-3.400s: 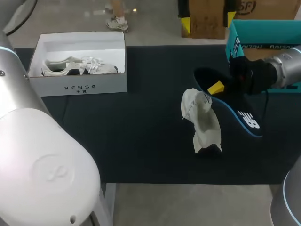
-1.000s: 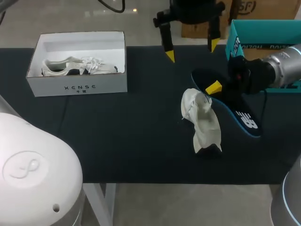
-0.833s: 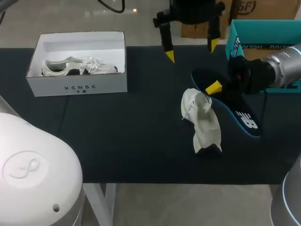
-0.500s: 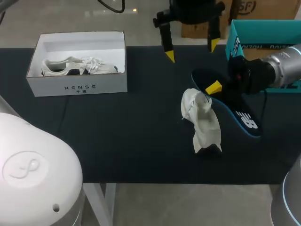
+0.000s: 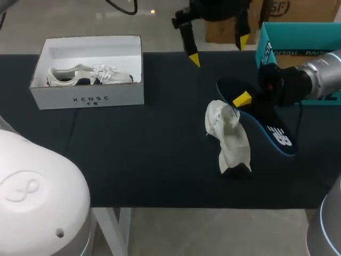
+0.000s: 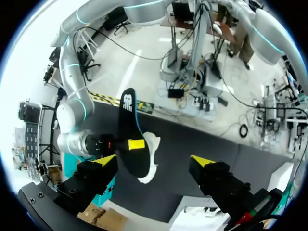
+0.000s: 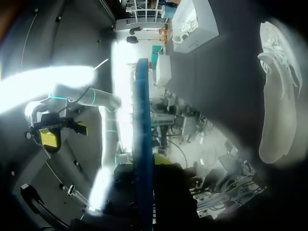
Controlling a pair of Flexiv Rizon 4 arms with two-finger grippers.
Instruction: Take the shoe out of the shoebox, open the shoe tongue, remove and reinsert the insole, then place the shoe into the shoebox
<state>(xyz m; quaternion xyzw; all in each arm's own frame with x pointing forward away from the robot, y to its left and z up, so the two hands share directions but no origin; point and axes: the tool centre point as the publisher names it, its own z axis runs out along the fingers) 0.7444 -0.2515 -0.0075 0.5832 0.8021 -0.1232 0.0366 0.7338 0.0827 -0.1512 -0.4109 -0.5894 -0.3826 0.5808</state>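
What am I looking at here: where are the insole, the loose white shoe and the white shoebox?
insole (image 5: pixel 269 130): head view, on its dark top surface beside the logo.
white shoe (image 5: pixel 233 143): head view, on the middle of its upper.
shoebox (image 5: pixel 88 98): head view, on its front wall.

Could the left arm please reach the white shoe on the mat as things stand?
Probably yes: the left gripper hangs open beyond the shoe, bare mat between them; the held insole lies close beside the shoe.

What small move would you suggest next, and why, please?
Probably bring the left arm down to steady the shoe: the right jaws grip the removed insole beside it, the shoe lies loose on the table, and the left jaws hang open above the far edge.
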